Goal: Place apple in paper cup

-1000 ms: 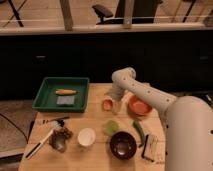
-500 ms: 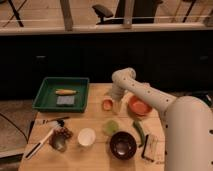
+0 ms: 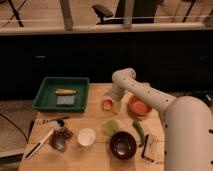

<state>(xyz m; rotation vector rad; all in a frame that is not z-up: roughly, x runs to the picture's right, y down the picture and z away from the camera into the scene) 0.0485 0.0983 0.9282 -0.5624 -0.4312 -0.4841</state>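
The apple is a small orange-red round thing with a darker centre, on the wooden table just right of the green tray. My gripper hangs from the white arm and sits right beside the apple, on its right side, down at table height. The paper cup is small, white and upright, standing nearer the front of the table, to the front left of the apple and apart from the gripper.
A green tray holding a corn cob and a sponge stands at the back left. An orange bowl is right of the gripper. A dark maroon bowl, a green cucumber, a pale green object and utensils lie in front.
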